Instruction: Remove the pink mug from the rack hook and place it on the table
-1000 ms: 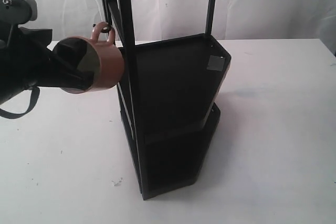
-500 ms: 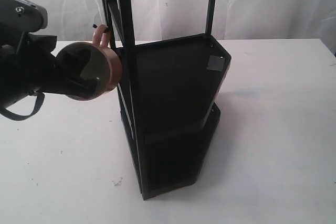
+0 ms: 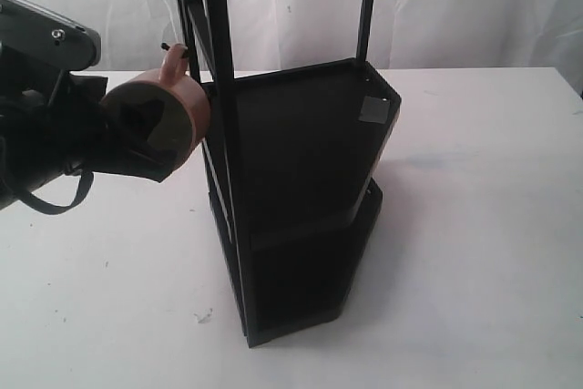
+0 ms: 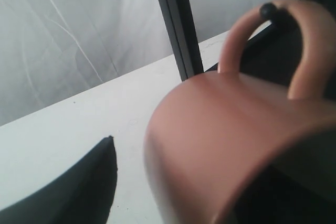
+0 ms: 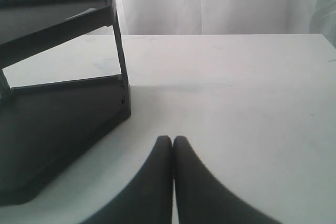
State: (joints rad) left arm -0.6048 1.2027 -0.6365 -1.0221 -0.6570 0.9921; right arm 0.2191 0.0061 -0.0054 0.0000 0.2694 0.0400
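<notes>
The pink mug [image 3: 187, 102] [image 4: 220, 129] hangs by its loop handle on the rack hook [image 3: 165, 45] [image 4: 268, 10], mouth turned left toward the arm. My left gripper [image 3: 144, 141] [image 4: 168, 145] is open astride the mug's wall. One finger reaches inside the mug. The other finger [image 4: 79, 182] is outside, with a strip of white table [image 4: 79, 114] showing between it and the mug. My right gripper [image 5: 172, 139] is shut and empty, low over the table [image 5: 236, 87] beside the rack's base. It does not show in the exterior view.
The tall black rack [image 3: 301, 179] [image 5: 52, 119] stands mid-table with two shelves and upright posts [image 4: 176, 24]. White table [image 3: 474, 225] spreads to its right and front. A white curtain hangs behind.
My left arm has come down. The mug has swung on the hook, its mouth turning more toward the camera. The right gripper was already shut and has stayed still.
</notes>
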